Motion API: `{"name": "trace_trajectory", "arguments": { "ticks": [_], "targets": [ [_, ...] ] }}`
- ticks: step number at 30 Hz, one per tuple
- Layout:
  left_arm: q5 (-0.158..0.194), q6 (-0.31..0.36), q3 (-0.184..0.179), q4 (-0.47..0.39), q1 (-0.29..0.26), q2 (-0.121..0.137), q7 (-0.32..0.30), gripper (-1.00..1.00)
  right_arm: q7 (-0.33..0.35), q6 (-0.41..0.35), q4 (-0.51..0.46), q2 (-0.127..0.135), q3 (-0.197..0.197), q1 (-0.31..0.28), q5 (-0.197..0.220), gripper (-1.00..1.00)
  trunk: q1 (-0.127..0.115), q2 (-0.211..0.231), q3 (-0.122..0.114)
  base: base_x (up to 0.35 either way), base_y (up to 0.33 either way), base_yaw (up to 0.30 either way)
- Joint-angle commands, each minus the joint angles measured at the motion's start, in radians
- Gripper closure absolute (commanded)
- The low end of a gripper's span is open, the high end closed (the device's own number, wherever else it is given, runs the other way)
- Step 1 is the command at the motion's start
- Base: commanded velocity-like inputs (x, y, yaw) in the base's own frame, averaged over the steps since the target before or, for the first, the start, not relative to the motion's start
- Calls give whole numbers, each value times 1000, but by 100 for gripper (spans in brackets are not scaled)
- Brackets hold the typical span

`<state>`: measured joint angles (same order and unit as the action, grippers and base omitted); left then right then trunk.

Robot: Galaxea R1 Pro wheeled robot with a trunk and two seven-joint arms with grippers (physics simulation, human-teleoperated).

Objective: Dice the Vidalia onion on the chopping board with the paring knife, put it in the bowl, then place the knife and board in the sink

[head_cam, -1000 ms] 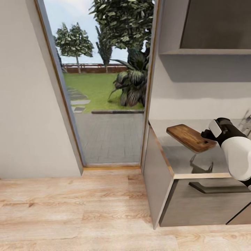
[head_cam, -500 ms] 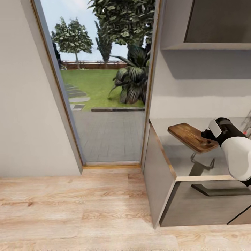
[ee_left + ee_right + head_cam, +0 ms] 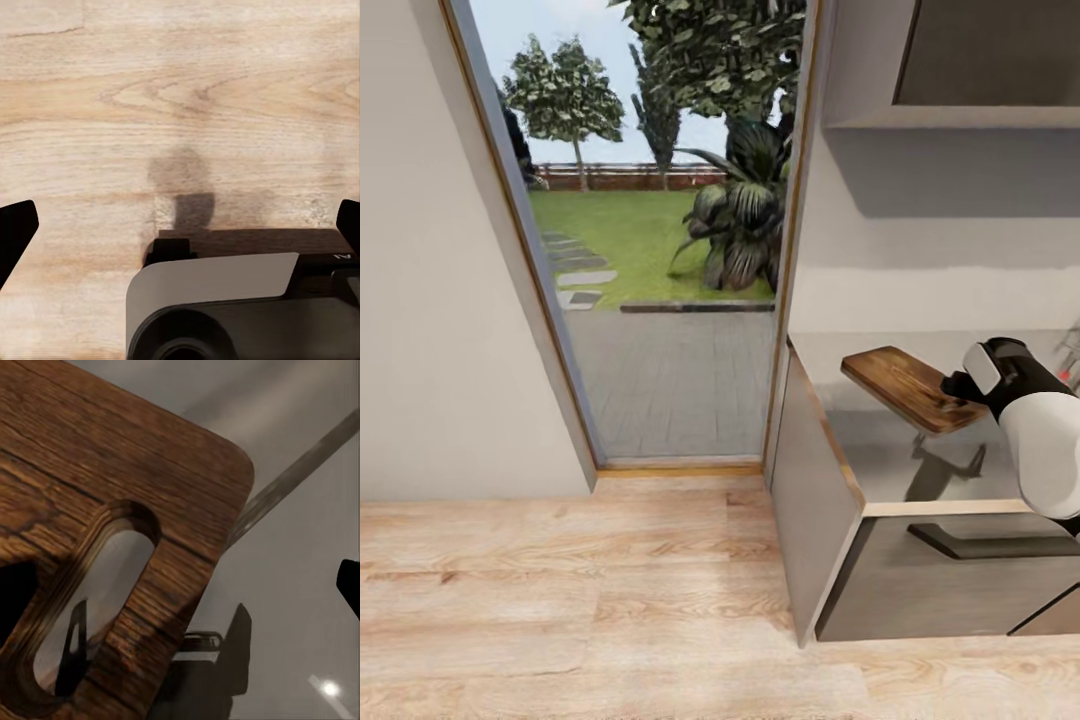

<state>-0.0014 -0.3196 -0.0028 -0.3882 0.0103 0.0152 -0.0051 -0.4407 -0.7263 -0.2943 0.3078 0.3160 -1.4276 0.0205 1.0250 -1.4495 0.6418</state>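
Note:
The brown wooden chopping board (image 3: pixel 900 385) sits at an angle over the grey countertop (image 3: pixel 860 450) near its left end; I cannot tell whether it rests flat. My right gripper (image 3: pixel 957 392) is at the board's slotted handle end. In the right wrist view the chopping board (image 3: pixel 150 457) is seen face-on with its slot, and my right gripper (image 3: pixel 181 589) stands open: one fingertip overlaps the wood, the other fingertip (image 3: pixel 349 585) is over bare countertop (image 3: pixel 300 450). My left gripper (image 3: pixel 181 225) hangs open over the wooden floor. Onion, knife, bowl and sink basin are out of view.
A tall glass doorway (image 3: pixel 660 300) onto a garden fills the left of the head view, beside a plain wall (image 3: pixel 440 300). Dark cabinets (image 3: pixel 920 580) stand under the countertop, a wall cupboard (image 3: pixel 980 60) hangs above. Something thin and grey with a small red spot (image 3: pixel 1070 365) peeks in at right.
The head view has drifted slightly, so the whole picture shifted. The board keeps its place against the countertop's corner, and the right gripper stays at its handle end.

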Motion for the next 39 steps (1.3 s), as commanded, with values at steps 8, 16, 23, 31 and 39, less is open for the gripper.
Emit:
{"name": "trace_trajectory", "arguments": {
  "ticks": [8, 16, 23, 31, 39],
  "targets": [
    [0, -1, 0, -1, 0, 0, 0, -100, -4, -4, -2, 18, 3, -1, 2, -100, 0, 0, 14, 0, -5, 0],
    [0, -1, 0, -1, 0, 0, 0, -100, -4, -3, -1, 21, 2, -1, 2, -100, 0, 0, 26, 0, 0, 0],
    [0, -1, 0, 1, 0, 0, 0, -100, -4, -2, 0, 22, 0, -1, 1, -100, 0, 0, 38, 0, 0, 0],
    [0, -1, 0, 2, 0, 0, 0, -100, -4, -2, 1, 22, 0, -1, 1, -100, 0, 0, 50, 0, 0, 0],
    [0, -1, 0, 2, 0, 0, 0, -100, -1, -2, 8, 20, -1, -1, 1, -100, 0, 0, 59, 0, 0, 0]
  ]
}}
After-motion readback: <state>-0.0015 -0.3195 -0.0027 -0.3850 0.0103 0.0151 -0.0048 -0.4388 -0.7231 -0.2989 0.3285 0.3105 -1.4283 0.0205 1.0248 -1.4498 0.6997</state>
